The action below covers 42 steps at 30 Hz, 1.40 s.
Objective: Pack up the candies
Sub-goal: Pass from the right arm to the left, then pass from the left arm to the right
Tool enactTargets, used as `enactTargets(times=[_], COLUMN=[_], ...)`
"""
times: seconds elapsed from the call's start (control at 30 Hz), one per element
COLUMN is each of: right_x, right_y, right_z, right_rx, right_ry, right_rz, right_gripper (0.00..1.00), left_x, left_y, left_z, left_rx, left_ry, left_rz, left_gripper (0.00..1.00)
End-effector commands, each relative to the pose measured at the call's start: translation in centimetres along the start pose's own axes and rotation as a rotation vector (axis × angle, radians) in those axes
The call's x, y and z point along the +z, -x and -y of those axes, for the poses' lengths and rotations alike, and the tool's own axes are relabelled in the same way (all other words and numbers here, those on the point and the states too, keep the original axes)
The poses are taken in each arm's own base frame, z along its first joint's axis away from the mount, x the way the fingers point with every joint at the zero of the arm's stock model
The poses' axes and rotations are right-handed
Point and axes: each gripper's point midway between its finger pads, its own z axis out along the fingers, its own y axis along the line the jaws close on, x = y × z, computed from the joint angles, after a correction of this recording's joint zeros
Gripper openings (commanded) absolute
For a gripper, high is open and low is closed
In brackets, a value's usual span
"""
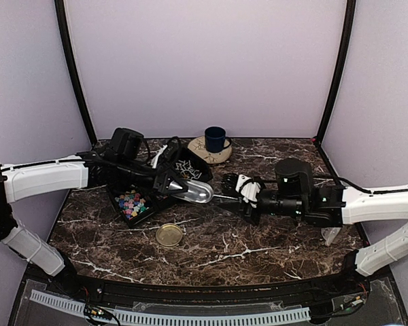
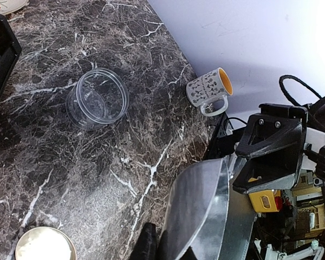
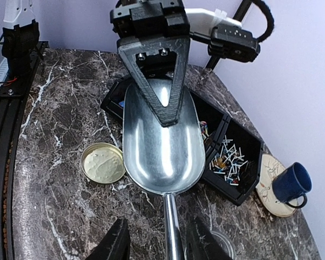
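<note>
candies (image 1: 132,202) lie just beside the scoop (image 3: 160,154); left jaws clamp its bowl, right jaws apart astride its handle, seemingly clear: close on it.

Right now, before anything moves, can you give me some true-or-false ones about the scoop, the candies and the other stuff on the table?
1. The metal scoop has nothing in it. True.
2. The gold lid is on the clear jar. False: the lid lies on the table and the jar is open.
3. The blue mug sits on a pale plate. True.
4. The right hand is squeezing the scoop. False: its fingers stand apart on either side of the handle.
5. Colourful candies are in the black tray. True.
</note>
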Motion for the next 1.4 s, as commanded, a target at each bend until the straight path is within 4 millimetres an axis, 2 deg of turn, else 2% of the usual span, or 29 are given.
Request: enactTargets(times=[0.0, 0.07, 0.17, 0.37, 0.73, 1.37], right_x=[-1.2, -1.6, -1.5, -0.2, 1.2, 2.3], right_y=[2.3, 2.5, 2.5, 1.9, 1.7, -0.3], right_z=[-0.5, -1.2, -0.9, -0.8, -1.4, -1.2], right_rx=[-0.088, -0.164, -0.17, -0.192, -0.23, -0.233], right_ry=[-0.008, 0.009, -0.012, -0.028, -0.03, -0.055], right_rz=[0.146, 0.18, 0.181, 0.112, 0.078, -0.028], right_gripper=[0.36, 0.3, 0.3, 0.32, 0.29, 0.25], left_x=[0.0, 0.0, -0.1, -0.1, -0.2, -0.5], left_y=[0.2, 0.2, 0.2, 0.1, -0.4, -0.2], left_z=[0.6, 0.8, 1.1, 2.1, 2.3, 1.9], left_rx=[0.0, -0.001, -0.007, -0.013, -0.024, 0.004], left_ry=[-0.04, -0.049, -0.07, -0.13, -0.154, -0.106], left_rz=[0.016, 0.018, 0.021, 0.011, 0.005, 0.021], left_gripper=[0.0, 0.0, 0.0, 0.0, 0.0, 0.0])
